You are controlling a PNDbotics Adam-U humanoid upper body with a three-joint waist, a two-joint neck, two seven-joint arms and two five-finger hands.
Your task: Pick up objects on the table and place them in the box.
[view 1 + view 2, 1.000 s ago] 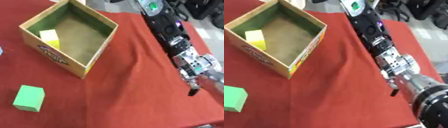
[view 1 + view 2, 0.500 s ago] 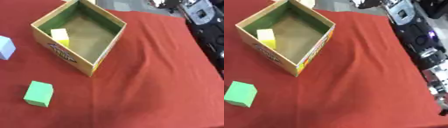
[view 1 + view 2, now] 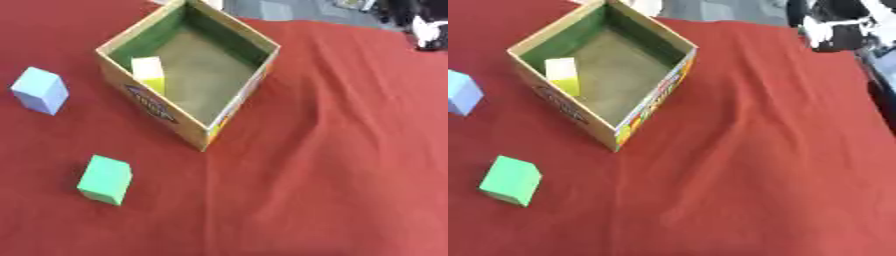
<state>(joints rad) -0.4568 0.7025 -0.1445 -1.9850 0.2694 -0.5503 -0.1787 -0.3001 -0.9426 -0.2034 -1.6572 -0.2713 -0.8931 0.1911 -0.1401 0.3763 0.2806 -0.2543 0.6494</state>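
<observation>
An open cardboard box [image 3: 234, 107] with a green inner lining stands on the red cloth, turned corner-on. Inside it, a pale yellow block [image 3: 149, 73] leans against the left wall. A green block [image 3: 106, 179] lies on the cloth in front of the box to the left. A light blue block [image 3: 39, 90] sits left of the box. Neither hand shows in either view. Only a black and white part of the right arm [image 3: 839, 27] shows at the top right, well away from the blocks.
The red cloth [image 3: 763, 165] covers the table and lies bare on the right half, with soft wrinkles. Grey floor and dark equipment [image 3: 297, 9] show beyond the far edge.
The whole picture has shifted right, so the camera has turned left. The right forearm and hand seen a second ago have dropped out of view, and the blue block has come in.
</observation>
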